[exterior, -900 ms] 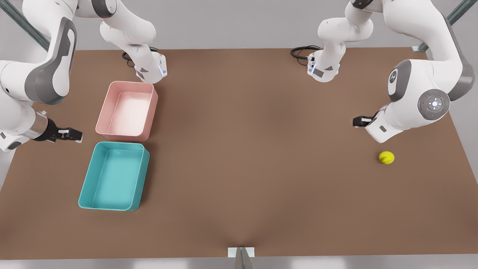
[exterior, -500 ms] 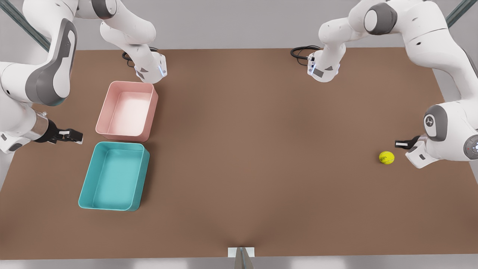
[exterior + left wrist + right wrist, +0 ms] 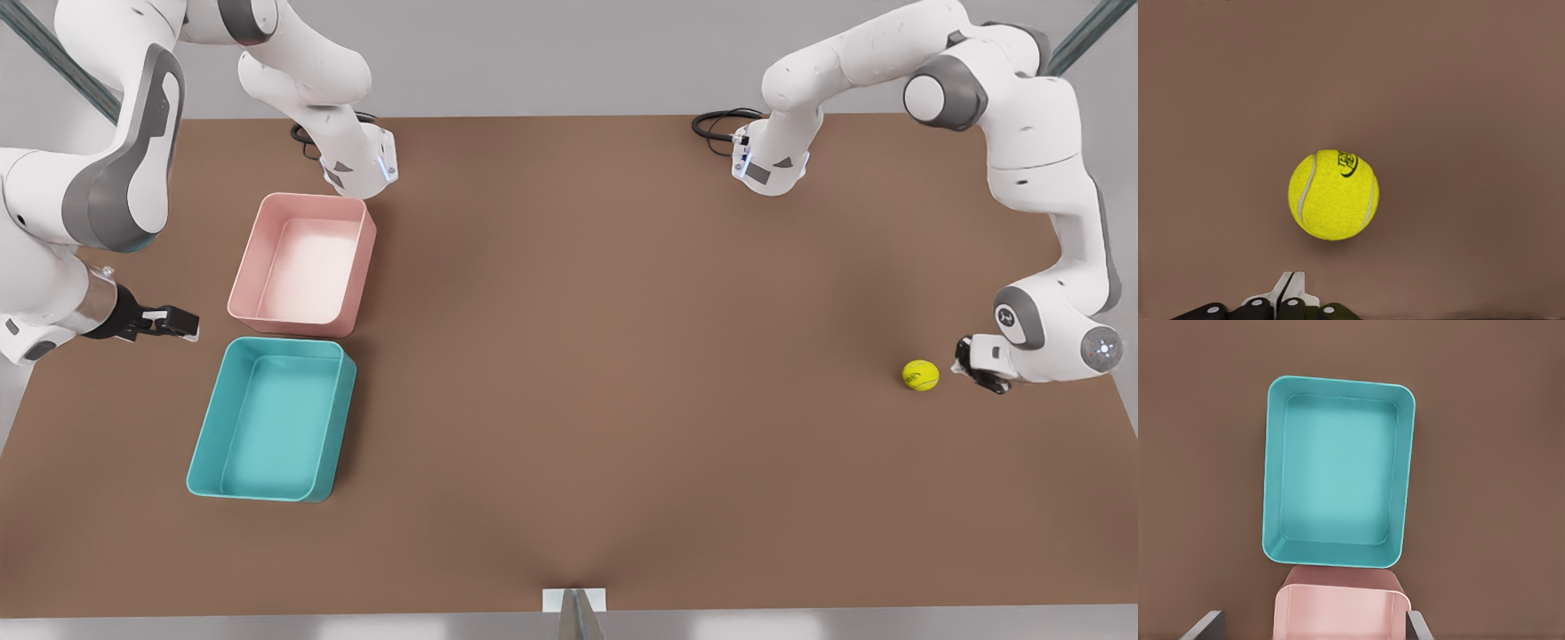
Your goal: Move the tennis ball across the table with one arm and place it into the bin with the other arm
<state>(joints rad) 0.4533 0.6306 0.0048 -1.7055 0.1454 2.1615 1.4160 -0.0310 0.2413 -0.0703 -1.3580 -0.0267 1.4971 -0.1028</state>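
Note:
The yellow-green tennis ball lies on the brown table near the front view's right edge. My left gripper sits low just to the front view's right of it, a small gap away, fingers together with nothing between them. The left wrist view has the tennis ball straight ahead of the shut left gripper. The teal bin stands at the front view's left, with nothing in it. My right gripper waits beside its far corner; the right wrist view shows its fingers spread wide on either side of the pink bin.
A pink bin stands right behind the teal one, almost touching it, and shows in the right wrist view as the pink bin. Both arm bases and a black cable sit along the far edge. A wide stretch of tabletop separates ball and bins.
The left arm has swung toward the front view's right and dropped, bringing its gripper from behind the ball to table height just beside it. The ball, bins and right arm have not moved.

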